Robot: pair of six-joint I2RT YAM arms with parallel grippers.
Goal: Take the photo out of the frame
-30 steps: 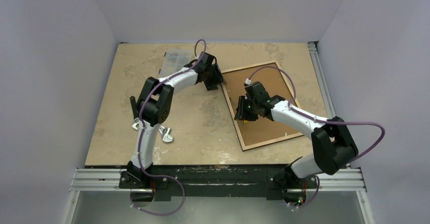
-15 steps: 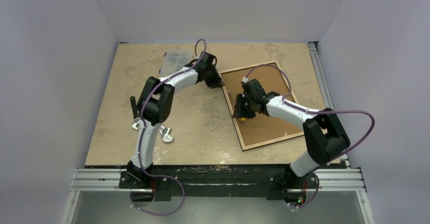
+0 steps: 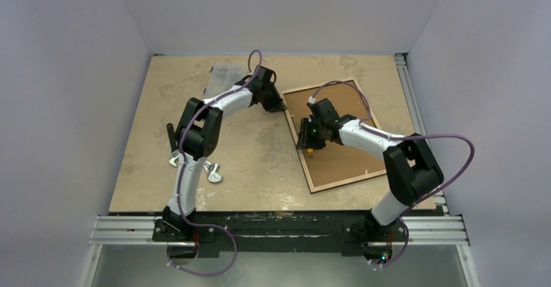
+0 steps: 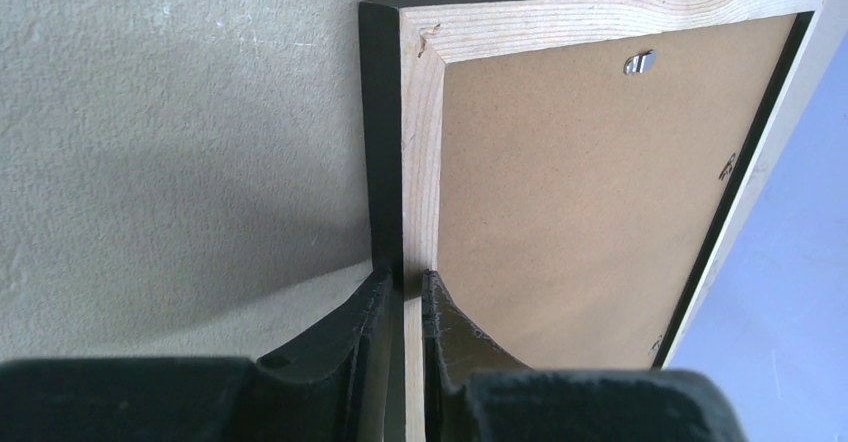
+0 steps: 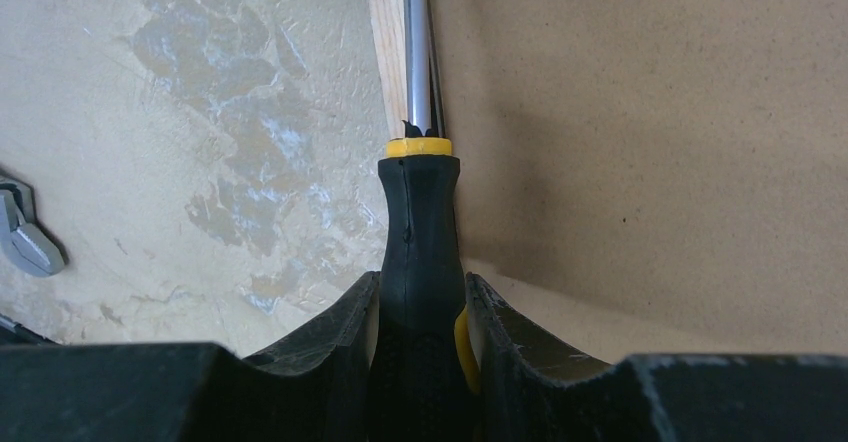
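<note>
Grey-walled beige tabletop (image 3: 260,150): the frame (image 3: 341,163) is laid back-up, its rim pinched by the left gripper (image 4: 403,297); a screwdriver (image 5: 420,222) is clamped in the right gripper (image 5: 420,302). Left of the frame, a clear box's (image 3: 225,76) contents are indiscernible.

Clear plastic box (image 3: 226,76) and silver metal pieces (image 3: 213,173) on beige table (image 3: 143,118); black-yellow screwdriver (image 5: 418,242)

place: robot lab test cell | evidence: left arm (image 3: 198,128) and right arm (image 3: 403,167) bolted to metal rail (image 3: 123,230) at table (image 3: 149,144) near edge | bare white walls (image 3: 71,73) around other edges | loose purple cables (image 3: 447,136)
</note>
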